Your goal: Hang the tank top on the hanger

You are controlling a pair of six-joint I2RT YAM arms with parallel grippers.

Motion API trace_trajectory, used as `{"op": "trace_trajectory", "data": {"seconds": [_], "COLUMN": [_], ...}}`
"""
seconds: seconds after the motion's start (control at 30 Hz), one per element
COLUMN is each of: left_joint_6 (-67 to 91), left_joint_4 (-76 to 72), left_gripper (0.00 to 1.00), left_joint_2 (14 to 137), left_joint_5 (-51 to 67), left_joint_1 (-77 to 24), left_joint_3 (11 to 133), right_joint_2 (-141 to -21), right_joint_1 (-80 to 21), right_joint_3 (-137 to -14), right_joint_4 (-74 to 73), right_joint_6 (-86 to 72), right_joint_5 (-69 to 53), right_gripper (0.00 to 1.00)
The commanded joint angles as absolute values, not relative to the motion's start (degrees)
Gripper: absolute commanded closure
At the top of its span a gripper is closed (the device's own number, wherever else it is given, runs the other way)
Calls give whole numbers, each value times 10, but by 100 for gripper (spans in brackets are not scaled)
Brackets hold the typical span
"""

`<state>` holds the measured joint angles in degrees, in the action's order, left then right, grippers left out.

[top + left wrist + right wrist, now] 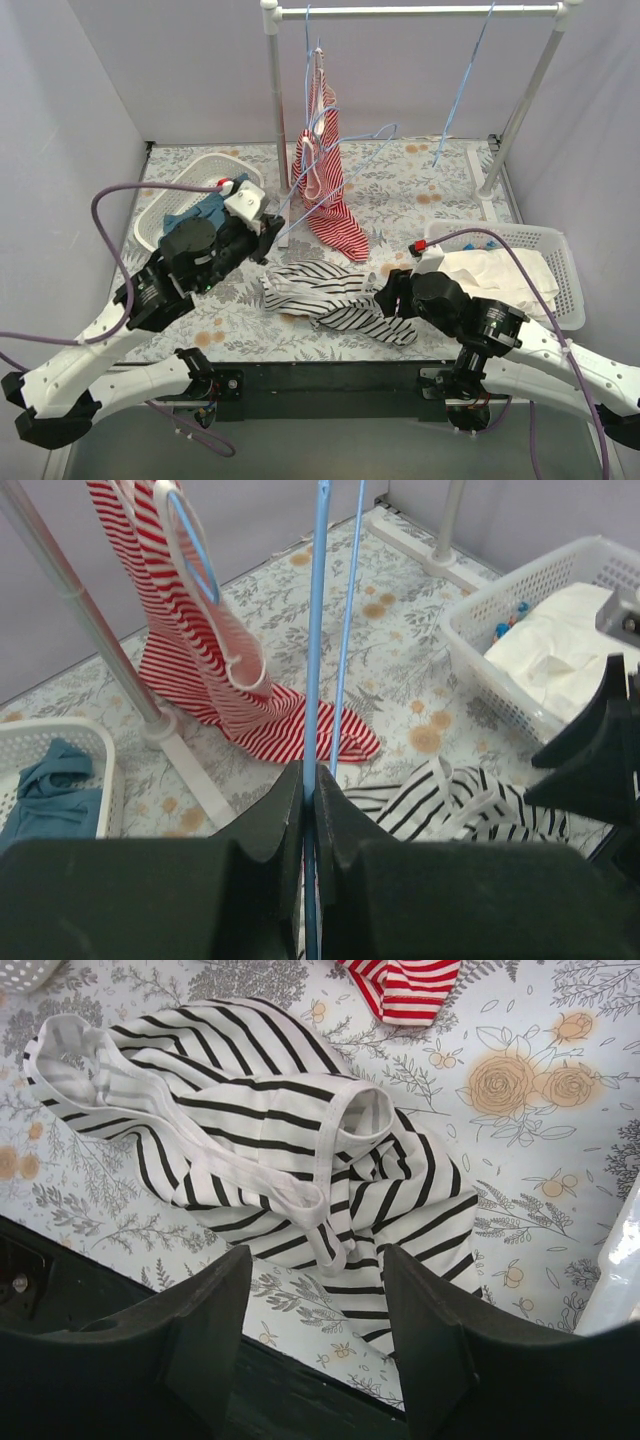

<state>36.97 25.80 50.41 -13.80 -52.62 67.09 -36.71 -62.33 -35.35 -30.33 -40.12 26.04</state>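
The tank top (335, 295) lies crumpled on the floral table near the front edge, white with thin black stripes. It also shows in the right wrist view (250, 1120) and the left wrist view (460, 800). My left gripper (268, 232) is shut on the pale-blue wire hanger (372, 146) and holds it above the table, left of the tank top. In the left wrist view the wire (316, 680) runs straight up from between the closed jaws (310, 780). My right gripper (385, 290) is open and empty just above the tank top's near right edge (315, 1270).
A red-and-white striped top (325, 190) hangs on a hanger from the clothes rail (420, 10); another blue hanger (465, 80) hangs further right. A white basket (555, 240) with white cloth stands right. A white basket (165, 190) with a blue garment (195, 215) stands left.
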Motion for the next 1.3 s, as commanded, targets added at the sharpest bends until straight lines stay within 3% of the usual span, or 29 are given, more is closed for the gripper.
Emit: {"op": "trace_trajectory", "data": {"seconds": [0.0, 0.2, 0.43, 0.53, 0.6, 0.77, 0.93, 0.97, 1.07, 1.27], "left_joint_6": [327, 289, 279, 282, 285, 288, 298, 299, 304, 306], "left_joint_4": [301, 344, 396, 423, 437, 475, 496, 499, 508, 512], "left_gripper": [100, 100, 100, 100, 100, 100, 100, 100, 100, 100], "left_joint_2": [431, 381, 360, 363, 363, 354, 342, 342, 342, 354], "left_joint_5": [-95, -84, -105, -97, -97, -99, -98, -98, -89, -83], "left_joint_1": [-526, -526, -526, -526, -526, -526, -526, -526, -526, -527], "left_joint_3": [621, 581, 576, 579, 585, 595, 605, 606, 610, 613], "right_joint_2": [-398, -498, -558, -558, -550, -525, -495, -482, -464, -482], "right_joint_1": [-622, -601, -544, -533, -533, -533, -533, -533, -533, -533], "right_joint_3": [-400, -449, -432, -408, -395, -327, -271, -265, -243, -255], "right_joint_4": [-288, -278, -255, -237, -228, -204, -185, -185, -180, -169], "right_joint_6": [-402, -380, -365, -365, -365, -371, -388, -390, -399, -406], "right_joint_5": [303, 276, 154, 124, 99, 12, -50, -54, -51, -36], "right_gripper": [39, 41, 46, 55, 69, 81, 75, 67, 56, 55]}}
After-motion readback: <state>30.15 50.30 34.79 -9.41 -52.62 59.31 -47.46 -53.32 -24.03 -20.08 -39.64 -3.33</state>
